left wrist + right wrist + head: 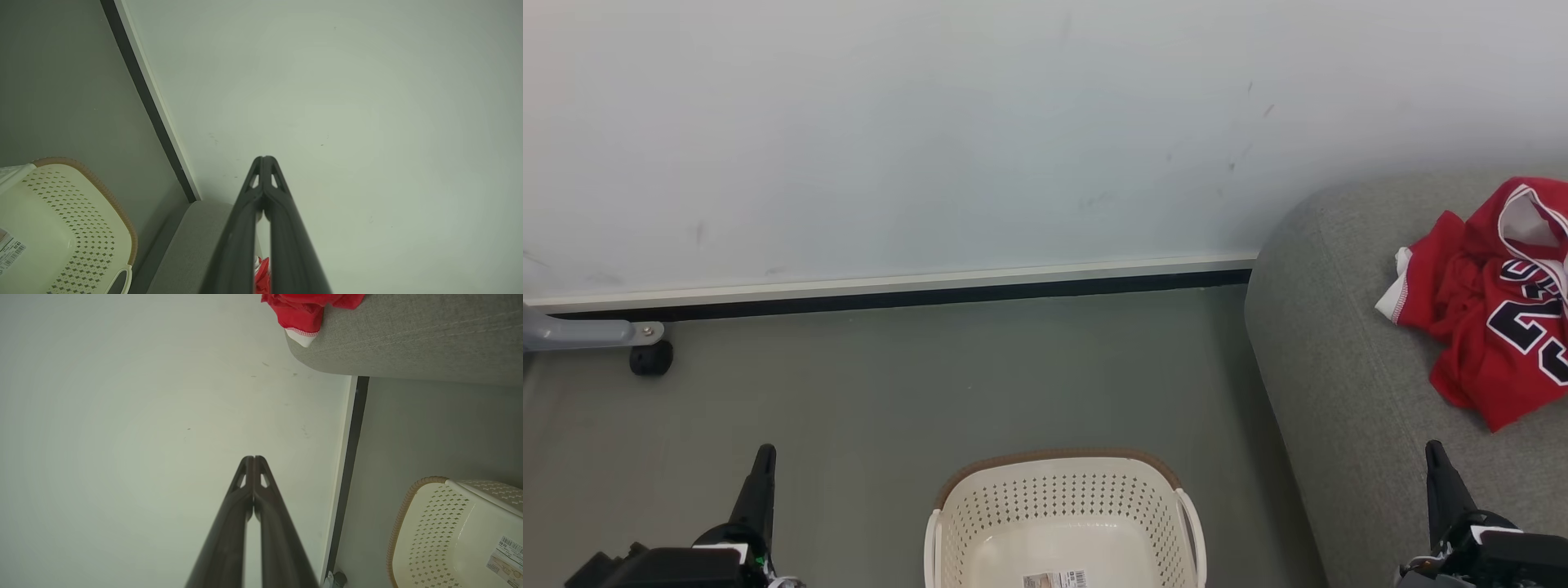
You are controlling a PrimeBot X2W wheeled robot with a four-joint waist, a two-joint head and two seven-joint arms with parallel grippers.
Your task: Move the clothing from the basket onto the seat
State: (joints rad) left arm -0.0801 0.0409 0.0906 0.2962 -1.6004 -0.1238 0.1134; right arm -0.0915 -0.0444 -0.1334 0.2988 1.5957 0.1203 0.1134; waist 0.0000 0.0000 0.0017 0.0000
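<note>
The red clothing point(1494, 310), with white trim and a black-and-white 23, lies crumpled on the grey seat point(1331, 343) at the right. A red fold with a white hem point(304, 312) lies on the seat, short of its left edge point(408, 339). The cream perforated basket point(1066, 498) stands on the floor at bottom centre; its inside shows a bare bottom and a barcode sticker. My left gripper point(765, 451) is shut at the lower left, away from the basket. My right gripper point(1434, 447) is shut at the lower right, over the seat's front. Both hold nothing.
A pale wall point(931, 139) with a white and black skirting runs behind the grey floor point(890, 392). A grey metal leg on a black caster point(651, 358) stands at the far left by the wall. The basket point(69, 228) sits close to the seat's corner point(192, 241).
</note>
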